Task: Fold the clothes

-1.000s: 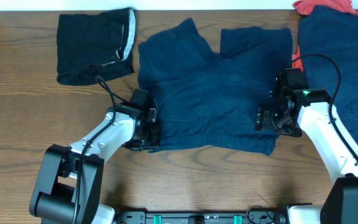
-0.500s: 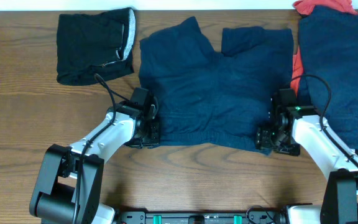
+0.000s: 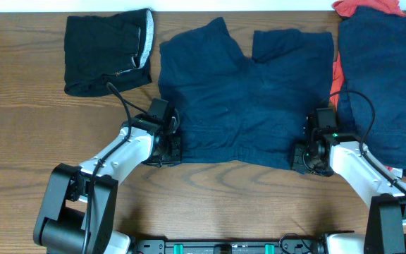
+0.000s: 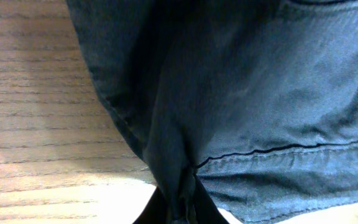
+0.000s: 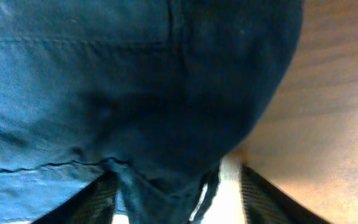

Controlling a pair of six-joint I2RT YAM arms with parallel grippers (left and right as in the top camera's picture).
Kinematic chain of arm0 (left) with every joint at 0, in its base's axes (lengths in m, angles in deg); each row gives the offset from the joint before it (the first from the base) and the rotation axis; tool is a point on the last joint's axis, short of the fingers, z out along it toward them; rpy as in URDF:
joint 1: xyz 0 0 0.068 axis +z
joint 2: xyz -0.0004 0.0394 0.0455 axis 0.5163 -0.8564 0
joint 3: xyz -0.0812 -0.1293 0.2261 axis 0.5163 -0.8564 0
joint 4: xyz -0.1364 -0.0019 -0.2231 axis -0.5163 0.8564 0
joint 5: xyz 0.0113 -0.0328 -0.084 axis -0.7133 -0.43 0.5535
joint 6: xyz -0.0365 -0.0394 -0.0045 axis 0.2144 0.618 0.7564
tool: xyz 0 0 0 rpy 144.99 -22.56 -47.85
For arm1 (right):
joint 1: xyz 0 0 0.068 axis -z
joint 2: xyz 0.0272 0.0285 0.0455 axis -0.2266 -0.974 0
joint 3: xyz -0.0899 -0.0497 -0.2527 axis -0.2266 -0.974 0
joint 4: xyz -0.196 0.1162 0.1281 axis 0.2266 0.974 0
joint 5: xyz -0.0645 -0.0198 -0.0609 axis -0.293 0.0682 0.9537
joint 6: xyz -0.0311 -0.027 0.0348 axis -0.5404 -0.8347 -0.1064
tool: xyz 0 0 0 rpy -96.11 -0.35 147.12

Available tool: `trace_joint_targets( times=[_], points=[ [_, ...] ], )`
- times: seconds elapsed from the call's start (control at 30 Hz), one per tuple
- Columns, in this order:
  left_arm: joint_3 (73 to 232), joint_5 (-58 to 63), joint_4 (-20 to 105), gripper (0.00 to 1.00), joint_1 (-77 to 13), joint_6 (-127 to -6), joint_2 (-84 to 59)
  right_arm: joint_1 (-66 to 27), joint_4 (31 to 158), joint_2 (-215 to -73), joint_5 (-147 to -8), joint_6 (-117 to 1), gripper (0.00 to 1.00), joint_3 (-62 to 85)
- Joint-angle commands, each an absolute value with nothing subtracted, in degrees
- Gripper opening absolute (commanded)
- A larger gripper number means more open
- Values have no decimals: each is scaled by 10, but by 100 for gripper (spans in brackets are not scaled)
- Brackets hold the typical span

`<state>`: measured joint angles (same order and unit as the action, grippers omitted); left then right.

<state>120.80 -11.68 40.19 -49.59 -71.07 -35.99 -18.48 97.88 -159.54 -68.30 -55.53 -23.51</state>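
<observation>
Dark navy shorts (image 3: 245, 99) lie spread flat mid-table, legs toward the far edge and waistband toward me. My left gripper (image 3: 171, 149) is at the waistband's left corner. In the left wrist view its fingers (image 4: 179, 208) are pinched shut on a bunched fold of the shorts (image 4: 260, 93). My right gripper (image 3: 303, 156) is at the waistband's right corner. In the right wrist view its fingers (image 5: 176, 199) stand wide apart with the corner of the shorts (image 5: 135, 74) lying between them.
A folded black piece with a grey band (image 3: 108, 53) lies at the far left. A pile of navy fabric (image 3: 386, 77) covers the right side, with red-orange pieces at its top (image 3: 368, 7) and left edge (image 3: 335, 74). Bare wood table (image 3: 20, 141) at the left and front.
My right gripper has moved toward the near edge, down the shorts' right side to the waistband corner. The shorts' near right corner has pulled in slightly. The left gripper has barely moved.
</observation>
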Motion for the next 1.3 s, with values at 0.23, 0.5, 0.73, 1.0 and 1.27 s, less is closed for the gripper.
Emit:
trace_joint_targets(
  times=[0.23, 0.5, 0.73, 1.0, 1.27],
  points=[
    [1202, -141, 394, 6, -495, -707, -368, -180, 937, -1606, -676, -522, 1, -261],
    [1233, -154, 427, 6, -487, -707, -345, -180, 932, -1577, -677, -535, 1, -212],
    [1316, -154, 478, 6, -485, -710, -246, -180, 976, -1523, -709, -593, 1, -70],
    [1428, -208, 478, 6, -485, -707, -102, -180, 1084, -1492, -733, -656, 1, 118],
    [1519, -310, 477, 6, -485, -708, 32, -180, 1195, -1467, -732, -685, 1, 294]
  ],
)
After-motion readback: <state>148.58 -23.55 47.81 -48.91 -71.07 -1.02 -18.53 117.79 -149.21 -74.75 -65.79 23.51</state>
